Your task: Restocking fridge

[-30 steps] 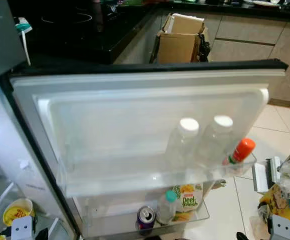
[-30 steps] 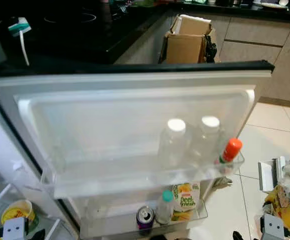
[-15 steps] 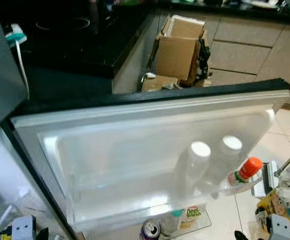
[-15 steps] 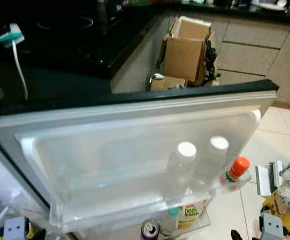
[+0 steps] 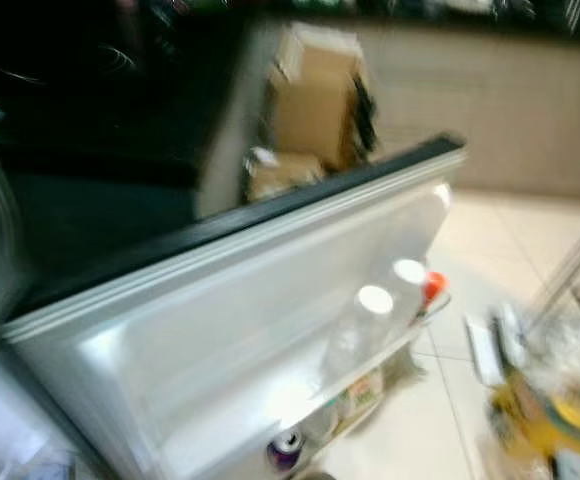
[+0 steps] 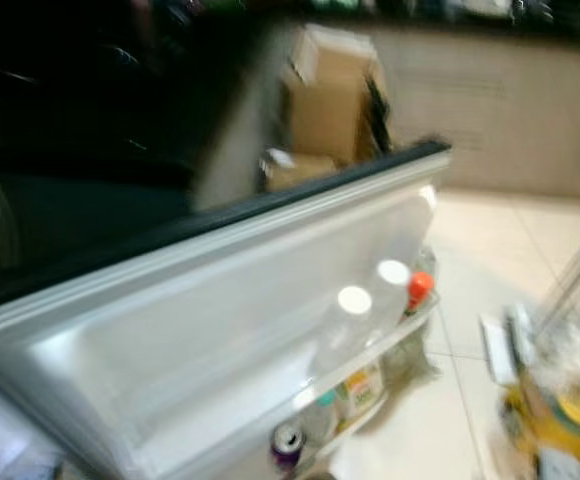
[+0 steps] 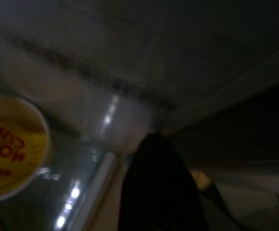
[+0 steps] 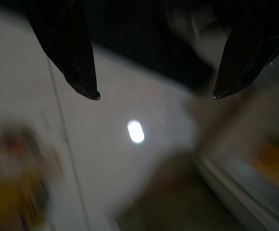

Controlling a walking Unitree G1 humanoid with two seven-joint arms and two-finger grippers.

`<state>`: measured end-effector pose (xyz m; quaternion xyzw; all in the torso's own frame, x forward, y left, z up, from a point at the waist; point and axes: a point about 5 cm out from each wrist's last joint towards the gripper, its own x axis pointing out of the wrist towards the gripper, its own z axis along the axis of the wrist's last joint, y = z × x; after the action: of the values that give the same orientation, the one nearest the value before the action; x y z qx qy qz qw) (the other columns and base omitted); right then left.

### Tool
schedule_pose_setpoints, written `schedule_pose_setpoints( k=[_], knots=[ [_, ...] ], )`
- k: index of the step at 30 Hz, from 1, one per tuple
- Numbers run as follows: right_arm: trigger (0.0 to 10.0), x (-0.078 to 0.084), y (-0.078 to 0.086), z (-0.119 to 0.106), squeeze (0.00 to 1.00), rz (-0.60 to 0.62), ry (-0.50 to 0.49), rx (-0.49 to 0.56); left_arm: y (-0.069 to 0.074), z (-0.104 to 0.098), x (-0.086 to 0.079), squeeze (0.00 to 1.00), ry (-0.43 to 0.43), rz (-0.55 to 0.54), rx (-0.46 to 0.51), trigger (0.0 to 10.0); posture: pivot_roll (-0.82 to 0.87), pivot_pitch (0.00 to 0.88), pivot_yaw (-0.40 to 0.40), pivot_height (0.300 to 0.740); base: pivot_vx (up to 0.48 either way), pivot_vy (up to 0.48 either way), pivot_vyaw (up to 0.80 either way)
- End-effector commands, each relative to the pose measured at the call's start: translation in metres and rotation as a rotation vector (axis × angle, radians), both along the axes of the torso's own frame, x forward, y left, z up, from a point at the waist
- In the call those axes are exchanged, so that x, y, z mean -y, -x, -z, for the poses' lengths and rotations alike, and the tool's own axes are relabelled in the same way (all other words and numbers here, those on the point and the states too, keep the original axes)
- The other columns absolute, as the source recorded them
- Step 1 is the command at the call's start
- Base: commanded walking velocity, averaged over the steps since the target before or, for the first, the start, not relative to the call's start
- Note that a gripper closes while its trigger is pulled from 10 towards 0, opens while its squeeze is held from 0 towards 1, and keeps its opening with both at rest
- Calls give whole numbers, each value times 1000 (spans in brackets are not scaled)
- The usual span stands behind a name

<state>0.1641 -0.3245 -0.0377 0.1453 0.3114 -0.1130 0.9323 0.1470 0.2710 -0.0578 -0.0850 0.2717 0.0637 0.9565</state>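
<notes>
**A:** So over that last second the whole head view swung and went blurry. That was the camera turning, not the stuff moving. The fridge door [image 5: 270, 300] slid across the frame and tilted, and the cardboard box [image 5: 315, 95] behind it ended up closer to the middle. Bottles looked like they sat in the same spots on the door.

**B:** Yeah. The upper door shelf [image 5: 390, 350] held two clear bottles with white caps [image 5: 375, 300] side by side near its outer end, and an orange-capped bottle [image 5: 432, 288] was right at the outer corner. The lower shelf had a purple can [image 5: 286, 450] and a small carton [image 6: 363, 385] beside it.

**A:** Grippers?

**B:** The right gripper [image 8: 154, 94] had its two black fingers spread wide apart, nothing between them, over pale glossy tile. For the left gripper [image 7: 158, 192] I could make out one dark finger near a yellow cup [image 7: 12, 144] on a clear shelf edge, so I couldn't tell if it was open or closed.

**A:** Tips for the step?

**B:** My guess is it was turning toward the yellow bag [image 5: 545, 420] on the floor to fetch stock. I'd let the view settle before reaching. The clear plastic and shiny white liner were hard to read, and round smooth bottles can slip, so grip mid-body.
</notes>
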Motion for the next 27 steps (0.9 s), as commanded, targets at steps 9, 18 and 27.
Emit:
schedule_pose_setpoints(
  k=[9,18,27],
  knots=[
    [10000,-3,15,9,0,5,-16,-42,6,3,3,0,4,20,-13,10000,-4,0,-72,626,-213,0,0],
    [10000,-2,18,10,0,7,-17,-53,8,4,6,0,16,47,-12,10000,-7,0,-71,626,0,0,0],
    [10000,-3,20,10,0,-9,-35,-40,12,6,5,0,12,48,-32,10000,-5,0,-71,650,0,0,0]
  ],
)
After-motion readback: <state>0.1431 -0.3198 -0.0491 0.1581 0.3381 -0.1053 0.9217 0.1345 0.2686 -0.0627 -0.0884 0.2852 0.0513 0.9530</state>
